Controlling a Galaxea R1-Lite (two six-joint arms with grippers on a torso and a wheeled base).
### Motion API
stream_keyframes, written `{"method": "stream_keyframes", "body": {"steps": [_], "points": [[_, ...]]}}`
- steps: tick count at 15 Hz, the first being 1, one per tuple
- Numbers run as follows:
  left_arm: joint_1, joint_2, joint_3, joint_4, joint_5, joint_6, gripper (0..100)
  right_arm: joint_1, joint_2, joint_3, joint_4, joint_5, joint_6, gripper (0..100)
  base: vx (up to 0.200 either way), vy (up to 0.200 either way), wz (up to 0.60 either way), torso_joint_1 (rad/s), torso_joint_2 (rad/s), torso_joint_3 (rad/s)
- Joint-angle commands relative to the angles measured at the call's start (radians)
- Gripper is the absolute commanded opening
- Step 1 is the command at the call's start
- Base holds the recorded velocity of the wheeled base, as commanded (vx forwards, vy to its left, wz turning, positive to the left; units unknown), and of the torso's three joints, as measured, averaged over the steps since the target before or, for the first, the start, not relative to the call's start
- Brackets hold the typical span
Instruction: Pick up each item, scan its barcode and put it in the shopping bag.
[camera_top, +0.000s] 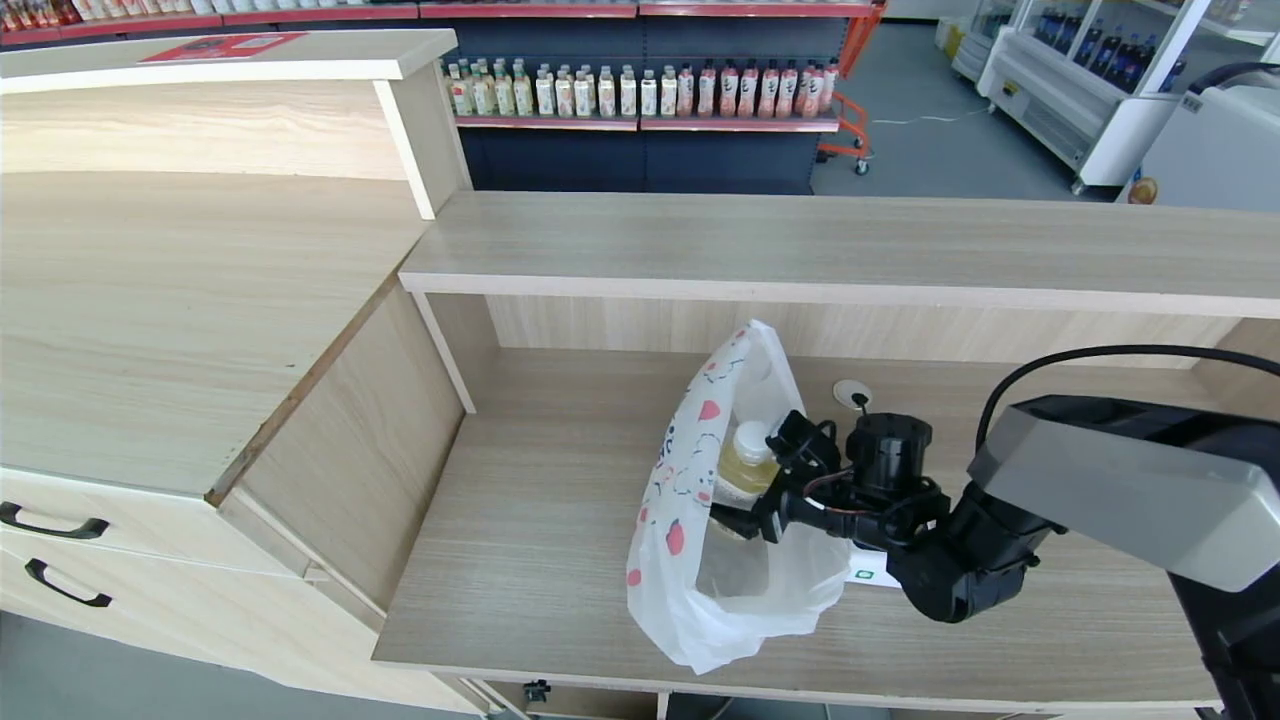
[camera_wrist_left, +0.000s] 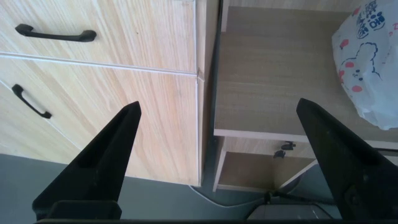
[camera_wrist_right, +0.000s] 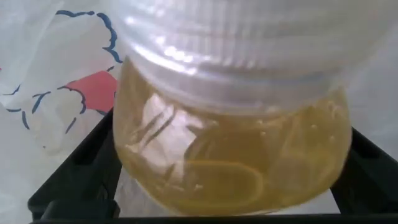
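You've got a light wood-grain checkout counter (camera_top: 540, 520) with black-handled drawers (camera_top: 130, 540) — behind it a dark blue bottle-lined shop shelf (camera_top: 600, 160), grey floor (camera_top: 930, 150), white display fridges (camera_top: 1090, 110).

Gripper (camera_wrist_left: 219, 104) spread wide over drawers (camera_wrist_left: 93, 81) and shopping bag (camera_wrist_left: 367, 68).

Bright even light; bottle (camera_wrist_right: 230, 124) blurred close-up

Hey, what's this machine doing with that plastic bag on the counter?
The robot's right hand releases a bottle of yellowish drink inside the shopping bag, which stands on the wooden counter. Its left hand hangs open beside the drawers, holding nothing.
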Motion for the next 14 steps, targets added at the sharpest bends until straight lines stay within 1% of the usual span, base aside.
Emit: {"method": "stream_keyframes", "body": {"steps": [1,3,5,6,8,10,11,12,14], "points": [[0.000,0.000,0.000,0.000,0.001,-0.001,100,-0.006,-0.098,0.041,0.016,-0.001,0.116,100,0.000,0.000,0.00,0.000,0.00,0.000],[0.000,0.000,0.000,0.000,0.001,-0.001,100,-0.014,-0.228,0.107,0.065,-0.011,0.279,100,0.000,0.000,0.00,0.000,0.00,0.000],[0.000,0.000,0.000,0.000,0.001,-0.001,100,-0.034,-0.329,0.150,0.099,-0.018,0.352,100,0.000,0.000,0.00,0.000,0.00,0.000],[0.000,0.000,0.000,0.000,0.001,-0.001,100,-0.058,-0.429,0.203,0.128,-0.017,0.388,100,0.000,0.000,0.00,0.000,0.00,0.000],[0.000,0.000,0.000,0.000,0.001,-0.001,100,-0.103,-0.572,0.315,0.143,-0.015,0.404,100,0.000,0.000,0.00,0.000,0.00,0.000],[0.000,0.000,0.000,0.000,0.001,-0.001,100,-0.152,-0.731,0.426,0.203,-0.020,0.424,100,0.000,0.000,0.00,0.000,0.00,0.000],[0.000,0.000,0.000,0.000,0.001,-0.001,100,-0.219,-0.863,0.499,0.298,-0.047,0.417,100,0.000,0.000,0.00,0.000,0.00,0.000],[0.000,0.000,0.000,0.000,0.001,-0.001,100,-0.261,-0.966,0.556,0.352,-0.089,0.412,100,0.000,0.000,0.00,0.000,0.00,0.000],[0.000,0.000,0.000,0.000,0.001,-0.001,100,-0.380,-1.227,0.722,0.472,-0.178,0.375,100,0.000,0.000,0.00,0.000,0.00,0.000]]}}
